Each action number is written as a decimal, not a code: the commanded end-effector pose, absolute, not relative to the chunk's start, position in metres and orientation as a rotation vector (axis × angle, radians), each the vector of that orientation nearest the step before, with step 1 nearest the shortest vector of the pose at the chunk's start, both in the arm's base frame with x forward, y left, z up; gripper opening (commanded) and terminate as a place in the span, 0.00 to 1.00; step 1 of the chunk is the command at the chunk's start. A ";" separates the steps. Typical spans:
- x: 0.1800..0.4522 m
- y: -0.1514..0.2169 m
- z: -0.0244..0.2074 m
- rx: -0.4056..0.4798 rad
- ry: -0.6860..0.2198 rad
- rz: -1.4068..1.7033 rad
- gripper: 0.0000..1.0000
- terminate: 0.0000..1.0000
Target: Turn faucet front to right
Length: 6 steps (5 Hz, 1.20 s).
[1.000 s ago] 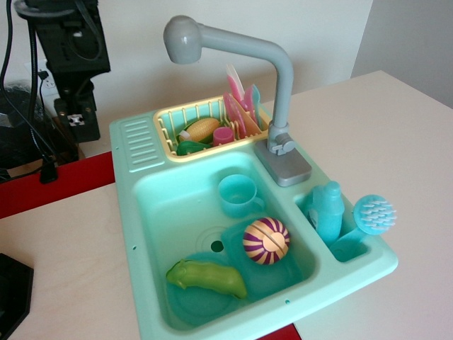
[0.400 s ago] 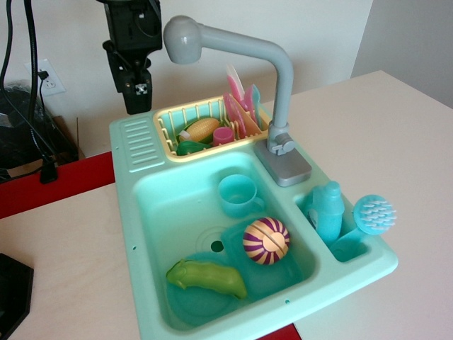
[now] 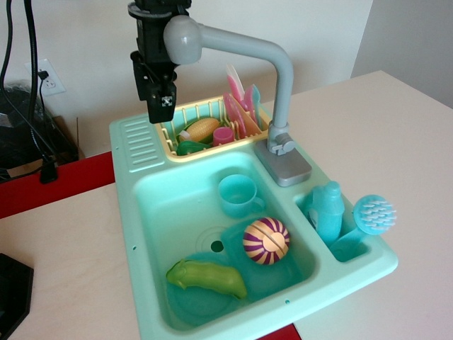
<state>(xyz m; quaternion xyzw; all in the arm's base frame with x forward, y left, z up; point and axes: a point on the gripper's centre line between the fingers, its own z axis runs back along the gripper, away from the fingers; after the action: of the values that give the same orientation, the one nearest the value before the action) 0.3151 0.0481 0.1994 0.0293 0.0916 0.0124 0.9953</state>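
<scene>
The grey toy faucet (image 3: 283, 78) stands on its rectangular base (image 3: 284, 164) at the sink's back right rim. Its post is upright. Its long bent arm reaches left, and the rounded head (image 3: 182, 40) hangs over the yellow dish rack (image 3: 185, 150). My black gripper (image 3: 163, 106) hangs down from the top of the frame, right behind and to the left of the faucet head. The head covers part of it. Its tip, with a small black-and-white tag, sits over the rack's left edge. I cannot make out whether the fingers are open or touch the head.
The mint green sink (image 3: 134, 212) holds a teal cup (image 3: 238, 194), a striped purple-yellow ball (image 3: 266, 241) and a green vegetable (image 3: 207, 276). The rack holds pink plates (image 3: 238, 106) and toy food. A teal bottle (image 3: 327, 211) and brush (image 3: 374, 214) sit in the right compartment. Black gear and cables stand at left.
My gripper has moved right from the far left and come down, ending right beside the faucet head. The faucet has not moved.
</scene>
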 end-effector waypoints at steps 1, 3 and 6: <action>0.319 0.006 0.205 0.059 0.148 -0.080 1.00 0.00; 0.314 -0.040 0.202 0.056 0.150 -0.185 1.00 0.00; 0.317 -0.053 0.211 0.058 0.112 -0.244 1.00 0.00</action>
<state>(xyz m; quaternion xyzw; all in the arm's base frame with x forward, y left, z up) 0.3184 -0.0262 0.1932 0.0323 0.0874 -0.0885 0.9917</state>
